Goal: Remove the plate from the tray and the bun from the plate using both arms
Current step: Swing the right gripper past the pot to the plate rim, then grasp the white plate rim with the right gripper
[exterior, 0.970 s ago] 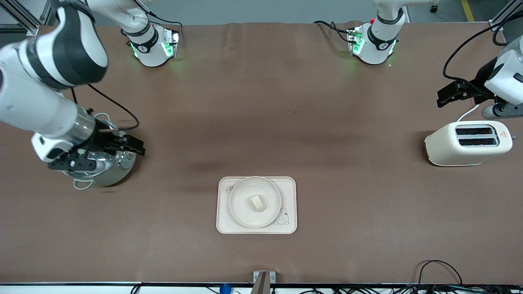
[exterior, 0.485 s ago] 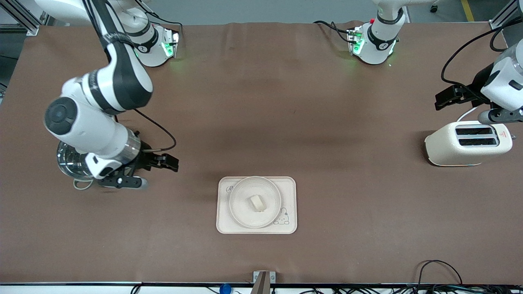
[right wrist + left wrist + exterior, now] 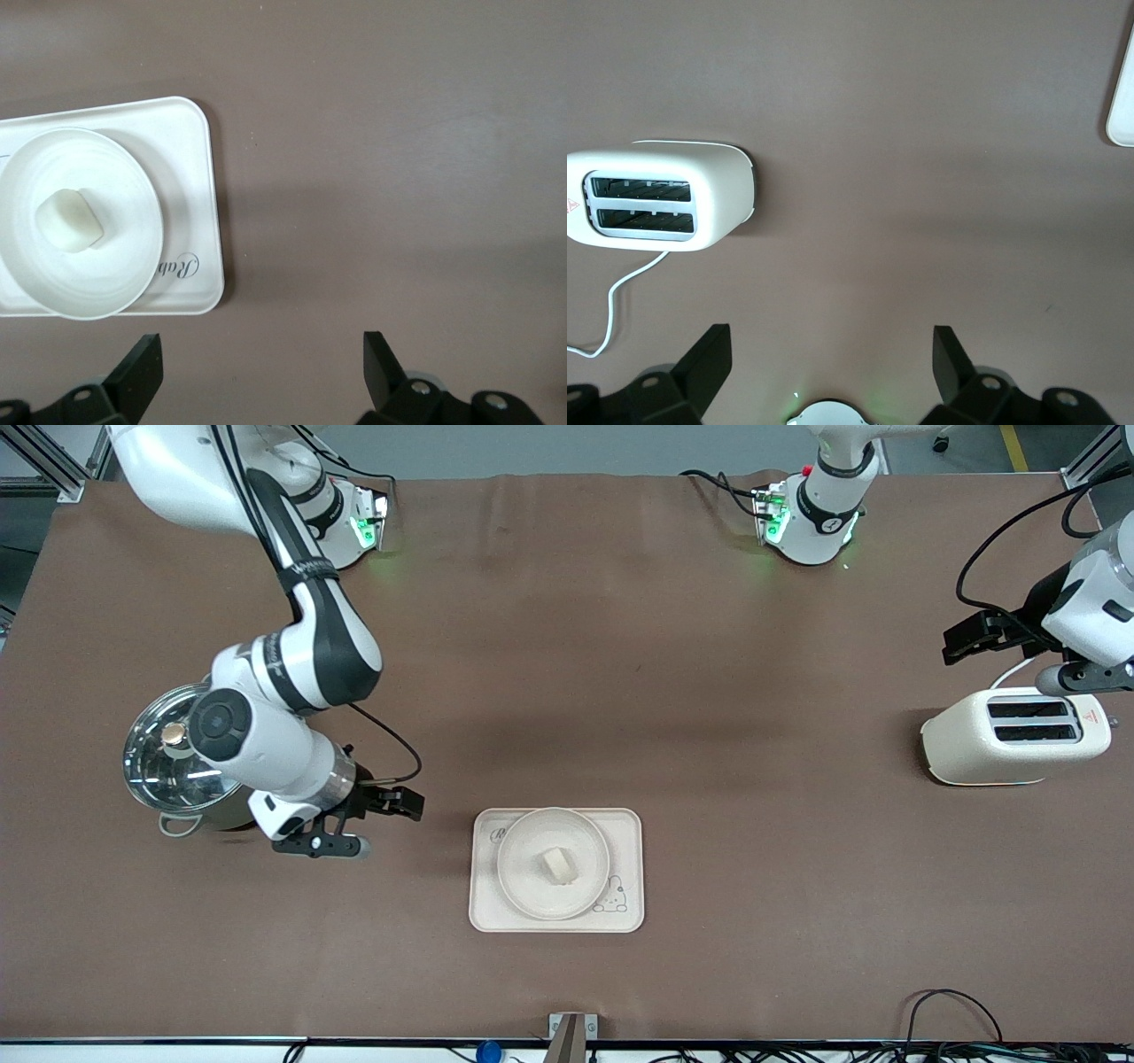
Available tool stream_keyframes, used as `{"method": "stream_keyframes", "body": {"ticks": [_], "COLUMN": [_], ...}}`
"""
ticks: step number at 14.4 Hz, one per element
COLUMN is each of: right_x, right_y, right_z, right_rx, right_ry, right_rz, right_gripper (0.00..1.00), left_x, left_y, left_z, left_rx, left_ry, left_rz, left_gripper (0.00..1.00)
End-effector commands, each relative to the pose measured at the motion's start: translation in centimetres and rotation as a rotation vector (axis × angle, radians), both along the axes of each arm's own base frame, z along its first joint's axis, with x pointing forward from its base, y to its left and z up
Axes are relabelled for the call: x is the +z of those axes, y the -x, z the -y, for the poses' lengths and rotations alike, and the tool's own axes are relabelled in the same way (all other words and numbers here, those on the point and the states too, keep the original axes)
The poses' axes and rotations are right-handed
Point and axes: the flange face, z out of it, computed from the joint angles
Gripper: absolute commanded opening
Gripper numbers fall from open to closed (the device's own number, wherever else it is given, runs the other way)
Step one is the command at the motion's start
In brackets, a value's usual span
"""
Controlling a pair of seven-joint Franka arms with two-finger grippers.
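Approach step: the right gripper [image 3: 403, 804], jaws wide and empty, hangs at the tray's [image 3: 485, 908] ten o'clock and must next reach the plate [image 3: 532, 890] holding the bun [image 3: 559, 864], while the left gripper [image 3: 970, 636], equally wide and empty, waits over the table at the toaster's [image 3: 1014, 735] eleven o'clock.

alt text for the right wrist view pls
A bun sits on a round plate on a cream tray lettered "Rabbit", on a brown table. The right tool is open over bare table beside the tray.
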Motion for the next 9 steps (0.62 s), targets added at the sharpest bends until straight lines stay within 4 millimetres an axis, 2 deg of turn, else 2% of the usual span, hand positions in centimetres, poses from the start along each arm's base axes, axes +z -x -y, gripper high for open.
{"method": "stream_keyframes", "body": {"ticks": [1,6,9], "right_x": [-3.2,-6.8,-9.0], "right_y": [-0.3,-0.1,-0.1], "right_z": [-1.8,-6.2,-7.5], "right_rx": [-0.073,-0.101,-0.115], "right_ry": [-0.042,-0.061,-0.064], "right_rz": [-0.014,0.003,0.020], "right_gripper": [1.00,1.00,1.00], "left_x": [-0.3,-1.5,-2.7], "left_y": [-0.5,-1.0,-1.6], "left_z": [-0.3,-0.3,-0.3], "left_rx": [-0.002,0.001,0.002], "left_ry": [-0.016,-0.016,-0.013], "left_rz": [-0.009,-0.033,-0.053], "left_gripper": [1.00,1.00,1.00]}}
